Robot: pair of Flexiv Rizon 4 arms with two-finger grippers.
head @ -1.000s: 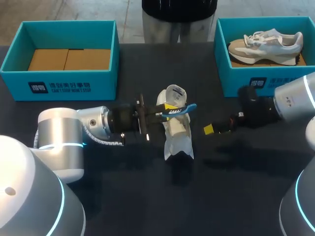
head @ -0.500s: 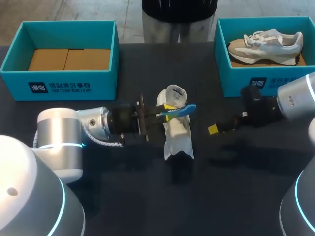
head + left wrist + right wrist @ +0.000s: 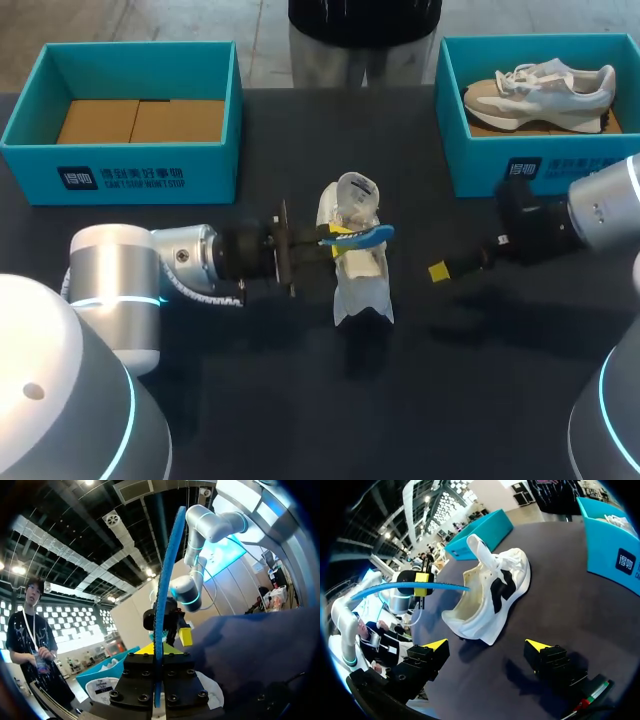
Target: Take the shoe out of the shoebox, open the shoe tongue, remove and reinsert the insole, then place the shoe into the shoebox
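Observation:
A white shoe (image 3: 358,262) stands on the dark table at the middle, heel toward me; in the right wrist view the shoe (image 3: 492,597) lies ahead of my open fingers with its mouth gaping. A blue insole (image 3: 362,236) hangs crosswise just over the shoe's opening, with my left gripper (image 3: 335,238) shut on one end. The left wrist view shows this insole (image 3: 165,590) edge-on, rising from between the closed jaws. My right gripper (image 3: 440,271) stands open to the right of the shoe, apart from it, its yellow fingertips (image 3: 436,644) wide and empty.
A teal shoebox (image 3: 200,165) at the back left holds only brown cardboard. A second teal shoebox (image 3: 480,165) at the back right holds another pale sneaker (image 3: 540,88). A person stands behind the far table edge.
My right gripper has drawn back to the right, away from the shoe. My left gripper has lowered the insole a little toward the shoe's opening.

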